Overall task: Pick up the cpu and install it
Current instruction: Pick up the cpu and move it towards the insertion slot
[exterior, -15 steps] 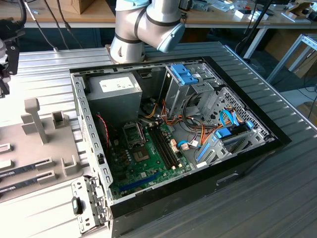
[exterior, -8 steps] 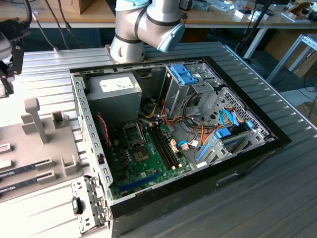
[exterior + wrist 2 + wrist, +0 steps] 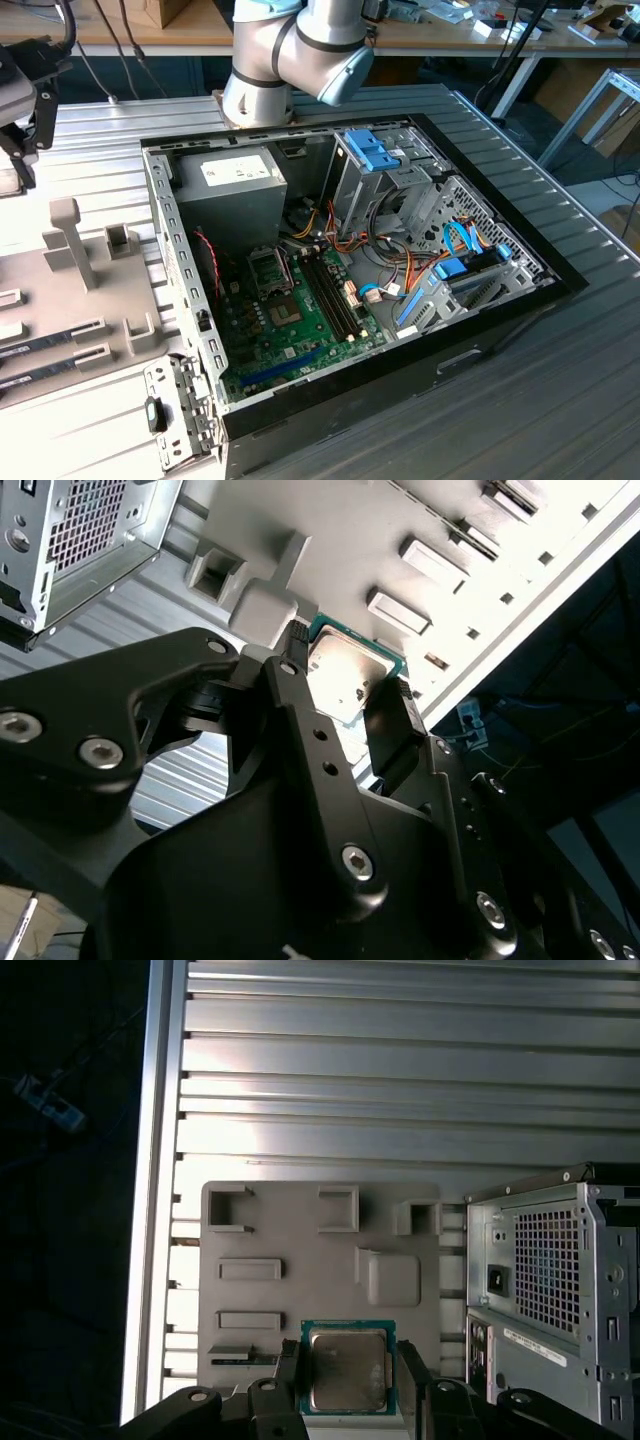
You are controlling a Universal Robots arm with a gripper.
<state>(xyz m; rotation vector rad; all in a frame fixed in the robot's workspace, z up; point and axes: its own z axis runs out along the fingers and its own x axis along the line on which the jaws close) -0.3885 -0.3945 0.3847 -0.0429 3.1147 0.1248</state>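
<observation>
While I hang above the grey parts tray [image 3: 300, 1220] on the desk [image 3: 400, 1060], my gripper [image 3: 350, 1360] is closed on the cpu [image 3: 347, 1380] — pinched flat by two opposite edges, clear of the tray — and the open computer case [image 3: 400, 250] lies toward the exterior view's right.

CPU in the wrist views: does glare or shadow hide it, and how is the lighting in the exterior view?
Second wrist view: glare whitens the metal top of the cpu, and the gripper holding it reads dark. First wrist view: the cpu is evenly lit, green rim clear; a glare patch sits on the ribbed table. Exterior view: even light, computer case interior readable.
</observation>
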